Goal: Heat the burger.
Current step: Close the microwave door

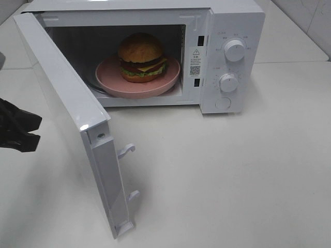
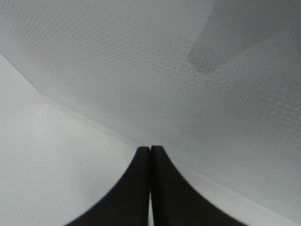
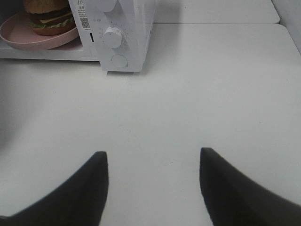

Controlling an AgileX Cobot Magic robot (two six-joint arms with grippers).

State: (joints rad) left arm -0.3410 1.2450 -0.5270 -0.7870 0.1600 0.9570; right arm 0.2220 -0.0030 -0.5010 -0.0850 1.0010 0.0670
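The burger (image 1: 141, 58) with golden bun, cheese and lettuce sits on a pink plate (image 1: 111, 77) inside the open white microwave (image 1: 235, 20). It also shows in the right wrist view (image 3: 47, 16). The microwave door (image 1: 67, 113) stands swung wide open toward the front left. My left gripper (image 1: 28, 133) is shut and empty, just behind the outer face of the door, whose dotted panel (image 2: 141, 70) fills the left wrist view with the shut fingertips (image 2: 150, 153) close to it. My right gripper (image 3: 153, 162) is open and empty above bare table, out of the exterior view.
The microwave's control panel has two knobs (image 1: 235, 50) and a round button (image 1: 223, 103). The white table (image 1: 232, 175) spreads in front and to the right. Door latch hooks (image 1: 126, 151) stick out from the door's edge.
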